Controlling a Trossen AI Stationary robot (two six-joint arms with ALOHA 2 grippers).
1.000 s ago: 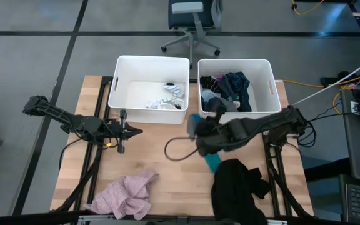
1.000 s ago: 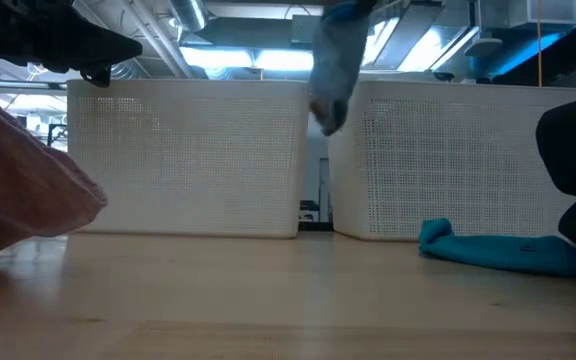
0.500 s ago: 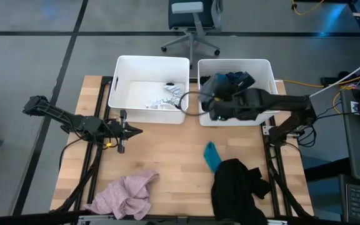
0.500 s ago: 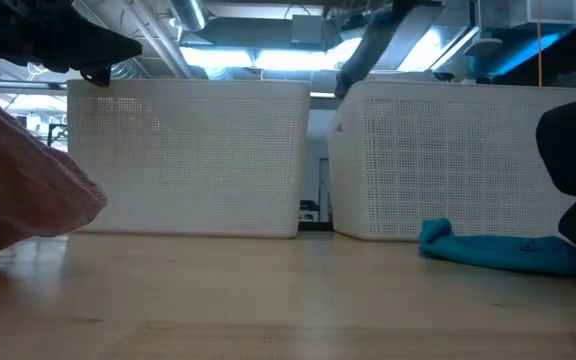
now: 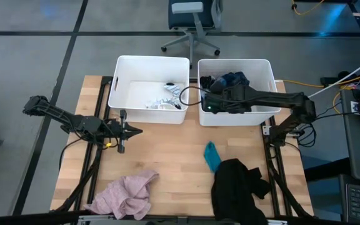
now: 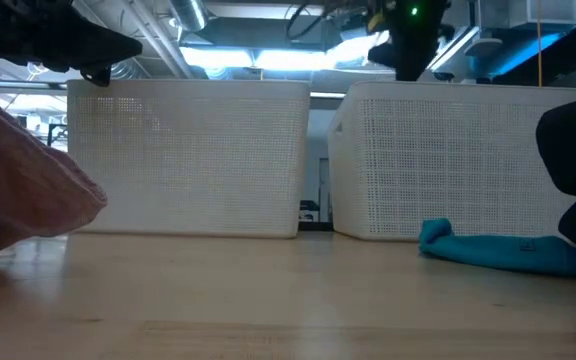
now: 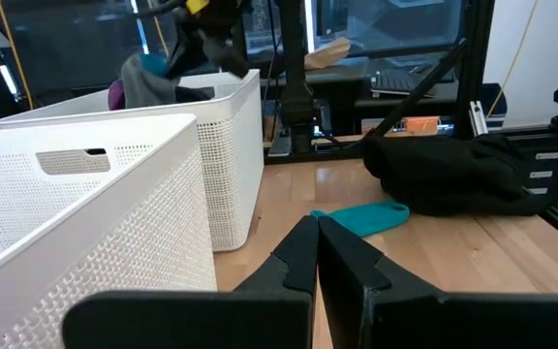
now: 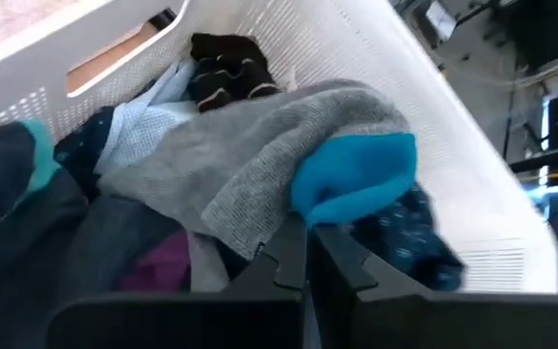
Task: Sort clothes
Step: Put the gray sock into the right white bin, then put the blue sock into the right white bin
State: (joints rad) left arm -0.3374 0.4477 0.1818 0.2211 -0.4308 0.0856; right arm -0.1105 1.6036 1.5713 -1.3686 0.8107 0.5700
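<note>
Hovering over the right tub (image 5: 274, 81), my right gripper (image 8: 306, 254) has fingers together above the grey sock (image 8: 260, 165). Next, the teal sock (image 5: 212, 155) lies on the bench toward me, nearer this arm than my left gripper (image 5: 133, 131), also closed.

My high camera looks straight down on the whole table (image 5: 167, 156) and both tubs. My low camera sits at table height and faces level across to the tub walls, so both views share the teal cloth (image 6: 498, 250) and the black garment (image 5: 236, 187). The left wrist camera looks low across the table to the same two items. The right wrist camera looks very near into the right tub (image 8: 376, 58).
</note>
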